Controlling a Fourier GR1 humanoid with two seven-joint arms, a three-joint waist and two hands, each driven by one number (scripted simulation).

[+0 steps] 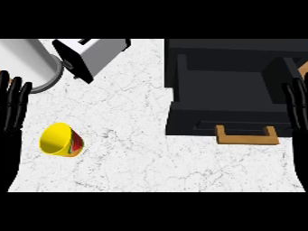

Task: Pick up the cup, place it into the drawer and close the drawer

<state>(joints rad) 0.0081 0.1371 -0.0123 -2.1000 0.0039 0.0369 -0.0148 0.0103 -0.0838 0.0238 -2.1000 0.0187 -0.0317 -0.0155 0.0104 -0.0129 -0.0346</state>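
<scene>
I see the yellow cup (61, 140) standing upright on the white marble tabletop (136, 153), at the left, near my left hand (2, 117). This hand rests open at the left edge, fingers straight up, holding nothing. My right hand (307, 122) is the same at the right edge. The black drawer (226, 85) stands open at the right, its wooden handle (247, 135) toward me. A toaster (93, 54) and a white round container (26, 61) stand at the back left.

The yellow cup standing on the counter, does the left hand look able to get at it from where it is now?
Probably yes. The yellow cup stands upright just right of the open left hand, with only bare counter between them. The toaster and drawer sit well away.
</scene>
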